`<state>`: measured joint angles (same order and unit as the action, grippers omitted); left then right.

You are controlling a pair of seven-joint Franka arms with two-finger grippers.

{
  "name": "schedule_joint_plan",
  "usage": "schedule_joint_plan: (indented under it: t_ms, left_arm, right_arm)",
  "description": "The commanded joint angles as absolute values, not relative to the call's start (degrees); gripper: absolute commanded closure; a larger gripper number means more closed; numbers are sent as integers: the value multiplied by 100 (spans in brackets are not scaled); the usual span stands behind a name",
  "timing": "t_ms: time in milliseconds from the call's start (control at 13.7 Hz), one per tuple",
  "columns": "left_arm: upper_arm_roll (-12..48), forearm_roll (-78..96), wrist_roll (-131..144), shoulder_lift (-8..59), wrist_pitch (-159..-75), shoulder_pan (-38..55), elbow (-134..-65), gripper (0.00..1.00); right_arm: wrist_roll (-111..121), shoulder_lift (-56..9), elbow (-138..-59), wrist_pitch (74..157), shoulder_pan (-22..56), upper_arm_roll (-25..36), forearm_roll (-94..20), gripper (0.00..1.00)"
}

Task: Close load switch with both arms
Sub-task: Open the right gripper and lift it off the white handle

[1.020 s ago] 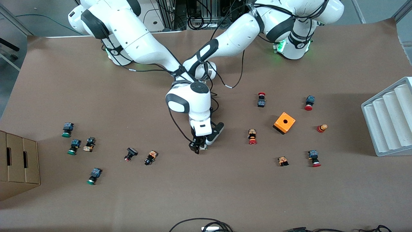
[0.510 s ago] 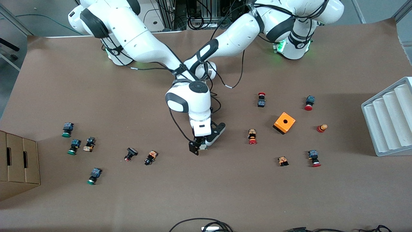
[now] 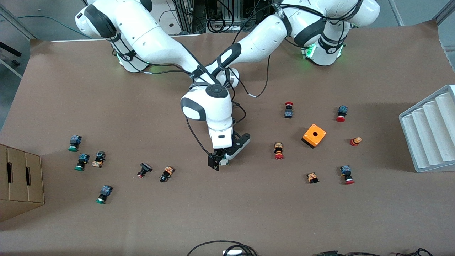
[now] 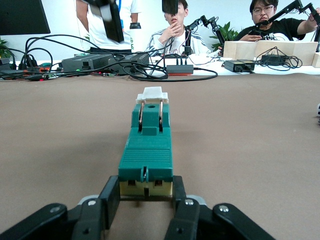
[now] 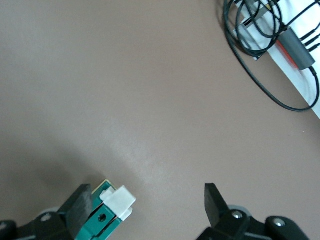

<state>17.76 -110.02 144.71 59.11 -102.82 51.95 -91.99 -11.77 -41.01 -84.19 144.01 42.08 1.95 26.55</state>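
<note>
The load switch point(image 4: 147, 145) is a dark-green block with a white lever point(image 4: 152, 94) at its end, lying on the brown table near the middle point(image 3: 223, 162). My left gripper point(image 4: 146, 197) is shut on its yellowish end, one finger point(image 4: 111, 200) on each side, low by the table point(image 3: 229, 155). My right gripper point(image 5: 147, 207) hangs open just above the switch's lever end point(image 3: 214, 161). In the right wrist view the switch point(image 5: 102, 220) and its white lever point(image 5: 118, 197) lie beside one finger point(image 5: 80, 202), with a wide gap to the second finger point(image 5: 214, 202).
Small red- and green-capped push buttons lie scattered toward both ends of the table. An orange box point(image 3: 314, 135) and a grey ribbed tray point(image 3: 430, 128) are toward the left arm's end. A cardboard box point(image 3: 21, 177) is at the right arm's end. Cables point(image 3: 222, 249) lie at the front edge.
My right gripper has opened wide from shut and its wrist has lifted slightly. The left gripper keeps its hold on the switch and has barely moved.
</note>
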Motion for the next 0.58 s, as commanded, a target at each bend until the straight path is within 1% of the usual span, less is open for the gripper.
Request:
schedule_joint_plan:
  t_ms: [0,364,510]
  left_arm:
    - [1635,-11074,14379,6144,-10503,5177,-8921,65]
    - [1635,-11074,14379,6144,-10503,5186,-8921,65]
    - [1635,-11083,14379,6144,-10503,5177,-8921,65]
  right_arm:
    - [-1151,-3841,-8481,14238,4096,185,2409,0]
    - [-1143,-3595,-8481,14230,3894,176,2391,0]
    - [-1143,-3472,-8481,14107,3885,176,2391,0]
